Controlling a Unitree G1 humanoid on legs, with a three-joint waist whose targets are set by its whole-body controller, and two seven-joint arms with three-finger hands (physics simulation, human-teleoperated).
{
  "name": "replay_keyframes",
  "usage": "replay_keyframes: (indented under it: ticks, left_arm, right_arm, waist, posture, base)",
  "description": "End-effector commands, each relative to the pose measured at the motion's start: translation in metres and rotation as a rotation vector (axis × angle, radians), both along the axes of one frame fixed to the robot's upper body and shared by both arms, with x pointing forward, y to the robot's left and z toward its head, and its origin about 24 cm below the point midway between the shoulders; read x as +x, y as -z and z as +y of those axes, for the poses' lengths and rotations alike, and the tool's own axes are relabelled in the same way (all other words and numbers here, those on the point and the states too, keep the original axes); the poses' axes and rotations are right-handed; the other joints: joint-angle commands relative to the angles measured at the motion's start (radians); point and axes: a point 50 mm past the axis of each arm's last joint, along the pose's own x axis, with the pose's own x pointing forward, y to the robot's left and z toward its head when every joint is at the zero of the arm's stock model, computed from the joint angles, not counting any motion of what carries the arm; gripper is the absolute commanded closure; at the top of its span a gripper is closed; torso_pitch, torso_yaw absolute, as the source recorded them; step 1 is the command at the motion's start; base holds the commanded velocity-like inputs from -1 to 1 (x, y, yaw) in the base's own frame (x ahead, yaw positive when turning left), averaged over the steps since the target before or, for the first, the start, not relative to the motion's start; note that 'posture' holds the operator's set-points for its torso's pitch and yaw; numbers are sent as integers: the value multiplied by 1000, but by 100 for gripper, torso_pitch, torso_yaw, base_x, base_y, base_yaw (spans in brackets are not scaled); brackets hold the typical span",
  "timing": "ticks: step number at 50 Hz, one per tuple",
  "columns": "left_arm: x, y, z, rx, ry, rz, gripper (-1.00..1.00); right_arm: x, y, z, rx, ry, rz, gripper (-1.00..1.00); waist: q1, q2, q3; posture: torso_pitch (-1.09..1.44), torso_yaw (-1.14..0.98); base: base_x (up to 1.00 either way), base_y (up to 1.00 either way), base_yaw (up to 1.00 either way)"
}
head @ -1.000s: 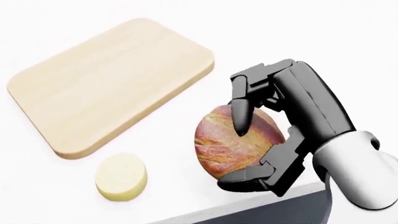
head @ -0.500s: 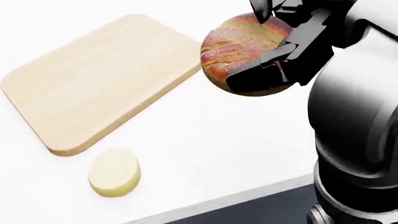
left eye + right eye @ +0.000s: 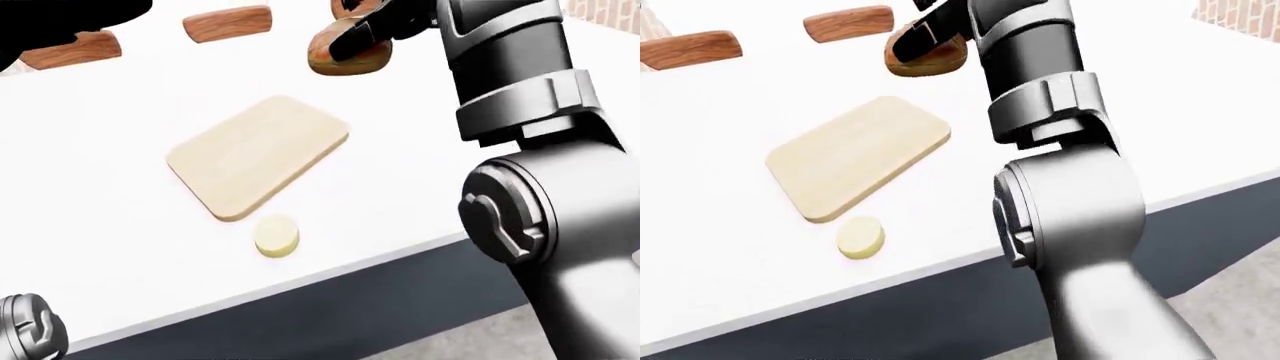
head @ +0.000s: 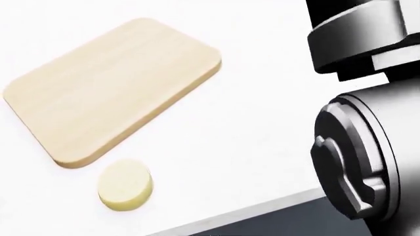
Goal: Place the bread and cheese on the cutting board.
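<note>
At left-eye view's top edge, right robot hand [image 3: 375, 26] clamped on bread [image 3: 345, 54], fingers half cropped.

white tabletop [image 3: 120, 247], wooden cutting board [image 3: 258, 155] lying flat below the raised fingers [image 3: 365, 39], round cheese [image 3: 276, 235] just beyond the board's lower edge, apart from it

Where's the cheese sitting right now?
In the head view the cheese lies at lower left on the white counter, just below the near end of the cutting board and apart from it, with no robot hand near it.
</note>
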Motion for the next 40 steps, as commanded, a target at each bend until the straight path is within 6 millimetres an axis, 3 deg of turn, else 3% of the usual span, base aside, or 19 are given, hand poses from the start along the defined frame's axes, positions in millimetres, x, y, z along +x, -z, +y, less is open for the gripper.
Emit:
replay_keyframes:
  ticks: [1,12,27,32,40]
  left_arm:
    - [-7,-10,4,-18,-11,-65,-100]
    - [-6,-9,6,-30,-2,-66,-100]
    - [-2,-4,3,-20,-1,-54,-100]
    - [0,-3,5,-29,-5,-47,-100]
    - [9,3,5,-26,-10,-30,-100]
  right_arm:
    - [-6,-35,8,81,-25,-189,100]
    - [16,19,36,52,-11,-164,100]
    - [24,73,62,7,-17,-183,100]
    - [23,78,73,37,-40,-262,100]
    - [22,94,81,125,-49,-244,100]
  waist:
    - [-3,4,-34]
    - [-1,1,-33]
    - [12,-3,-37]
    - [13,-2,-39]
    - [16,-4,-42]
  posture:
    - [0,0]
    - [0,0]
    - [0,0]
    - [0,0]
    - [0,0]
  base:
    - [0,0,0]
    - [0,0,0]
    - [0,0,0]
    - [0,0,0]
    - [0,0,0]
